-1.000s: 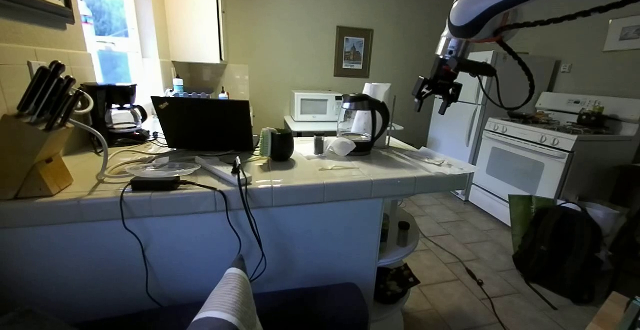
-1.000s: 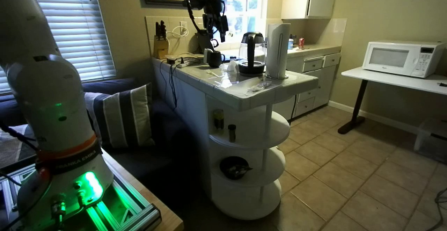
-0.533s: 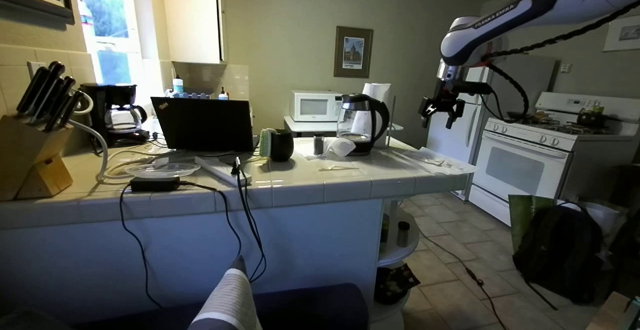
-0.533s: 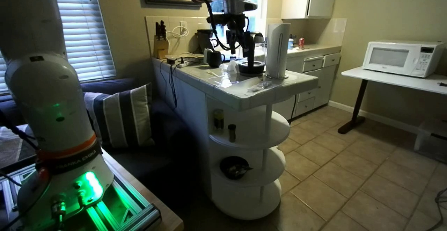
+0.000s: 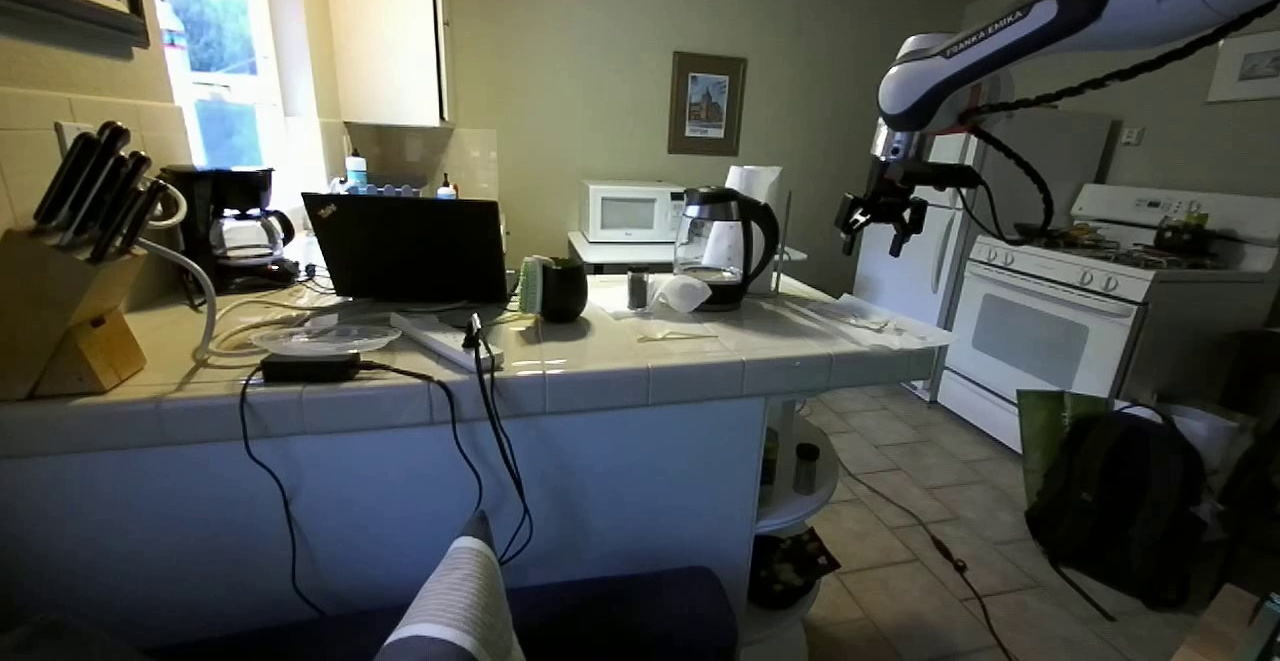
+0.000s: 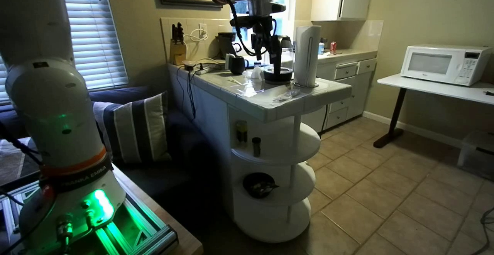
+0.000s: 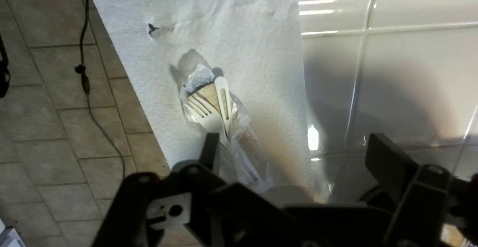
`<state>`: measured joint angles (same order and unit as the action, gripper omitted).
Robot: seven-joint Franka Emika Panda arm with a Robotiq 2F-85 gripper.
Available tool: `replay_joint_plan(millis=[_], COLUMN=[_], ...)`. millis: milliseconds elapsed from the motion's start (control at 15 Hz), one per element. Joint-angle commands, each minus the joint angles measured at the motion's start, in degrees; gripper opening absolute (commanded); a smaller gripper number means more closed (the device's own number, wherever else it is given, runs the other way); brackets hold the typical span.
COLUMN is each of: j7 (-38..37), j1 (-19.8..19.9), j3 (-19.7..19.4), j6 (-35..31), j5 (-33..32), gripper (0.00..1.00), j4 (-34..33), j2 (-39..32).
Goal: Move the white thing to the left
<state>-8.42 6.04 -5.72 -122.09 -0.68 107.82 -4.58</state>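
Note:
A small, low white object (image 5: 684, 293), plain with unclear details, sits on the tiled counter beside the glass kettle; it also shows in an exterior view (image 6: 256, 73). It does not show in the wrist view. My gripper (image 5: 873, 243) is open and empty, in the air above the counter's end; it also shows in an exterior view (image 6: 266, 57), in front of the kettle. In the wrist view its fingers (image 7: 295, 150) are wide apart above the edge of a white paper towel (image 7: 246, 30), apart from it. White plastic forks (image 7: 214, 116) in clear wrap lie on the towel.
The glass kettle (image 5: 708, 241) with a black handle and a paper towel roll (image 6: 307, 56) stand near the white object. A small dark shaker (image 5: 638, 289), a black mug (image 5: 565, 291) and a laptop (image 5: 410, 249) stand further along the counter (image 5: 700, 373).
Over the first half second my gripper has come down and moved toward the counter's end, away from the knife block. Since then it has barely moved. The white object has stayed in place.

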Motion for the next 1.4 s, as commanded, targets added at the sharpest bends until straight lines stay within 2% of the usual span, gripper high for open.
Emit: replay_joint_plan(millis=[0, 267, 400, 800, 1200, 1267, 1333], j7=[0.0, 2.8, 6.0, 17.2, 23.1, 23.6, 24.0], j1=[0.1, 0.7, 1.2, 3.5, 4.8, 5.0, 5.1], j3=[-0.5, -1.8, -2.1, -0.1, 2.0, 2.0, 2.2], j6=[-1.4, -1.3, 0.1, 0.7, 3.5, 4.3, 5.0], j5=[-1.6, -7.9, -8.8, -3.8, -0.9, -0.9, -0.8], gripper=[1.0, 1.0, 1.0, 1.0, 1.0, 0.99, 0.9], j4=[-1.0, -6.0, -9.1, -17.8, -25.3, -26.3, -27.3], j2=[-1.5, -7.9, -11.9, -22.7, -29.5, -30.2, -30.9])
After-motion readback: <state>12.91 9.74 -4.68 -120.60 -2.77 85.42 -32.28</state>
